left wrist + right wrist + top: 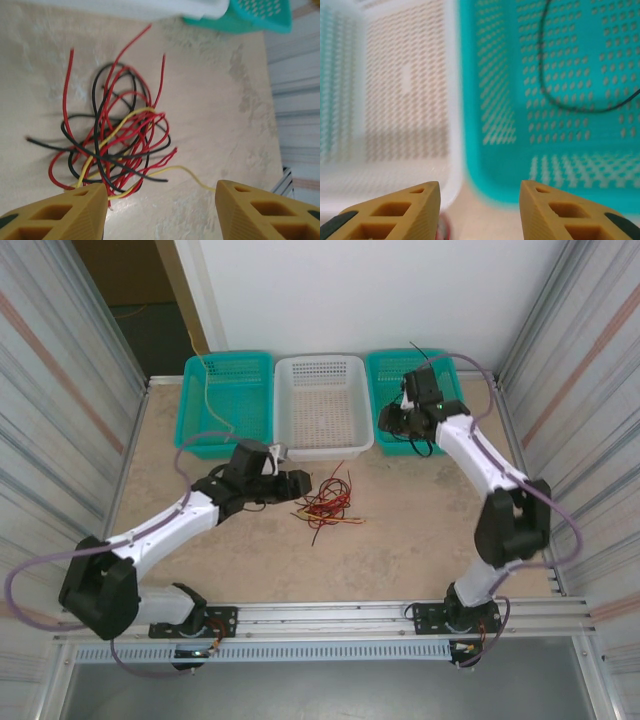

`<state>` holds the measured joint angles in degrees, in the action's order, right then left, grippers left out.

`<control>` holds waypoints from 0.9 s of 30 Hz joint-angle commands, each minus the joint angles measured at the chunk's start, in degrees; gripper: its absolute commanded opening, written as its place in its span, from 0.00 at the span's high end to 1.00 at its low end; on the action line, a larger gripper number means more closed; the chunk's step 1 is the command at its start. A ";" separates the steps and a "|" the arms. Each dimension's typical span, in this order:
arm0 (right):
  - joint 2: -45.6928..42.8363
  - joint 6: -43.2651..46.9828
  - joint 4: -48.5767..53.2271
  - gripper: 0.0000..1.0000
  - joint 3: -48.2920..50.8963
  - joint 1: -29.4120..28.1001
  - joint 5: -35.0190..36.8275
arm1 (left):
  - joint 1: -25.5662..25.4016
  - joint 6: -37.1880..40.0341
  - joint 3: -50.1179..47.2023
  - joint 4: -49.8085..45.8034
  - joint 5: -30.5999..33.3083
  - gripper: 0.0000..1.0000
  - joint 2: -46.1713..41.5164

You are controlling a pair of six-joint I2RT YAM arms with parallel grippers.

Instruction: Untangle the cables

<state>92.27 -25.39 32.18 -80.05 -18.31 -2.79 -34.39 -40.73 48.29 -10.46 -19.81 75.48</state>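
A: Wide shot first. The table (420,540) carries three bins along its far edge: the left teal basket (240,405), the white basket (320,445) and the right teal basket (388,368). I'd call the sorting partway through.

B: Agreed. A pale yellow cable (205,390) hangs over the left teal basket's rim. The right wrist view shows a black cable (560,102) curled on the right teal basket's floor.

A: And the arms?

B: The right gripper (479,186) hovers over the wall between the white and right teal baskets, jaws parted, nothing between them. The left gripper (300,483) is the one to watch. It hovers well above the table, just beside the cables (328,505), jaws moderately apart and holding nothing.

A: So the step in hand is the approach for another pick.

B: That's my read. The cables (117,140) lie mid-table in front of the white basket, red, black and yellow loops all crossing.

A: What does the next move call for?

B: One wire, not a bundle. A yellow strand (185,172) trails out of the knot and runs between the fingers, free of the rest. I'd drop onto that, pinch it, then lift slowly. If the whole clump rises with it, the pull is too greedy.
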 commanded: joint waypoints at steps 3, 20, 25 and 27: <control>-11.69 -5.61 -0.70 0.44 13.73 -9.68 2.45 | -1.12 -2.11 -1.44 1.13 1.55 0.45 2.71; -13.86 -17.37 4.86 0.45 23.93 -26.70 5.74 | -1.38 -3.81 -2.43 2.10 2.09 0.47 5.14; -9.68 -16.33 2.68 0.51 20.27 -22.42 5.45 | -1.31 -4.62 -3.71 2.74 2.92 0.49 4.79; -6.81 -16.11 1.99 0.53 18.32 -21.75 4.46 | -1.36 -4.68 -4.23 2.14 3.21 0.49 4.26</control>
<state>82.30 -41.56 34.87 -59.05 -40.88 0.89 -35.55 -44.62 45.15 -8.69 -17.96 80.36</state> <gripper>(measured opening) 0.474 0.513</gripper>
